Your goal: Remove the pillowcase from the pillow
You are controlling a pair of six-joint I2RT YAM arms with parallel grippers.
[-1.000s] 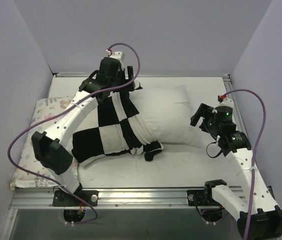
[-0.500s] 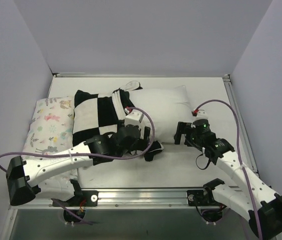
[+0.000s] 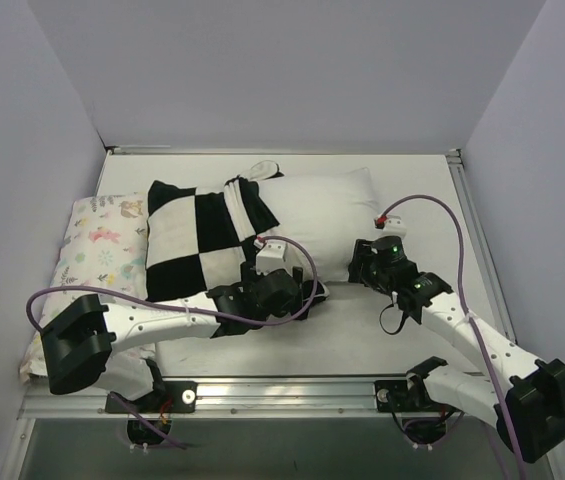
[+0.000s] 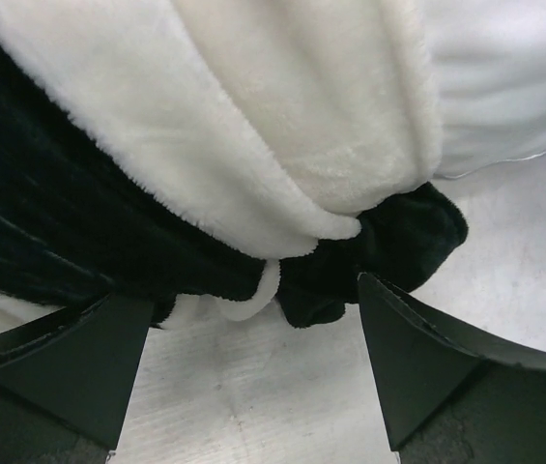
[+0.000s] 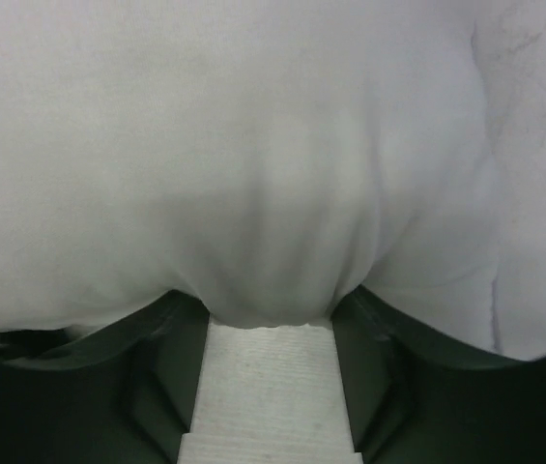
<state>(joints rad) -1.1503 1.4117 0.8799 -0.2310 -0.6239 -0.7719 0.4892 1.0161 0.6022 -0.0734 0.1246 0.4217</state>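
Observation:
The black and white checkerboard pillowcase (image 3: 197,240) covers the left end of the plain white pillow (image 3: 327,210), bunched in folds at its near right corner. My left gripper (image 3: 300,292) lies low at that bunched corner, open and empty. In the left wrist view the folds of the pillowcase (image 4: 379,242) sit just ahead of my left gripper (image 4: 253,295), whose fingers (image 4: 427,358) stand wide apart. My right gripper (image 3: 360,265) is at the pillow's near edge. In the right wrist view a fold of the pillow (image 5: 273,280) is pinched between the narrowed jaws of my right gripper (image 5: 273,314).
A smaller pastel floral-print pillow (image 3: 97,240) lies at the left, partly under the pillowcase. Walls close in the table (image 3: 402,175) at back, left and right. A metal rail (image 3: 292,392) runs along the near edge by the arm bases.
My left arm swung from the back of the table down to the pillowcase's near corner, and the pillowcase settled flat. My right gripper moved left onto the pillow's near edge.

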